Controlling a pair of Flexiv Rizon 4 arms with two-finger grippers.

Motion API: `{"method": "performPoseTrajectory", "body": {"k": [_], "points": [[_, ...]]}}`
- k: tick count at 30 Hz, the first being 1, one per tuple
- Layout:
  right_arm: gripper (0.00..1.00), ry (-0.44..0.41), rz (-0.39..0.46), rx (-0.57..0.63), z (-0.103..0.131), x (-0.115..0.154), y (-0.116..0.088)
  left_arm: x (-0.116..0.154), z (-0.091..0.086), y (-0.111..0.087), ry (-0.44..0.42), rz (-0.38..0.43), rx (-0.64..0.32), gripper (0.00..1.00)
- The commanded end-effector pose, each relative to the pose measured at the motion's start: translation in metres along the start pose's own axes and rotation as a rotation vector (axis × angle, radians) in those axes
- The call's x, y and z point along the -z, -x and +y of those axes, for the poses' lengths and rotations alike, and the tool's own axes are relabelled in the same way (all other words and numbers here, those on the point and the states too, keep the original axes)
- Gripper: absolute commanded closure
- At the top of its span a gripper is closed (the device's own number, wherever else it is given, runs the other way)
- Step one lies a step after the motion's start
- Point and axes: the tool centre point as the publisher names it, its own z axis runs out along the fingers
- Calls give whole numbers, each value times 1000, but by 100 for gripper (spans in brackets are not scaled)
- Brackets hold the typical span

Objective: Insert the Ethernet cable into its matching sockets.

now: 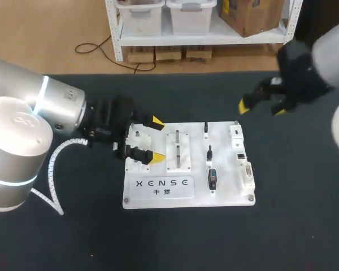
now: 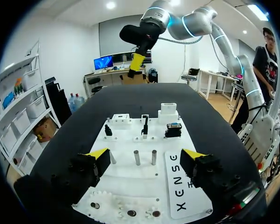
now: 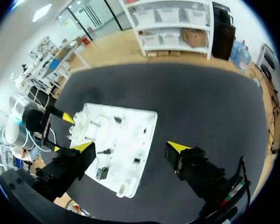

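The white connector board lies mid-table. The left gripper sits at the board's 9 to 10 o'clock edge, its fingers spread wide over the board's surface and gripping nothing. The right gripper hangs in the air above the black table at the board's 1 o'clock, likewise wide open and empty. A few small dark plugs stand in a column toward 3 o'clock from the board's centre, well apart from both grippers, and which of them is the Ethernet one I cannot tell.
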Motion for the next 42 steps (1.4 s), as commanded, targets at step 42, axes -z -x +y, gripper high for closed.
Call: {"method": "performPoseTrajectory", "body": {"k": [42], "points": [[0,-308,221,-44,52,-115,-49,0,0,-1,1,-4,-2,0]]}}
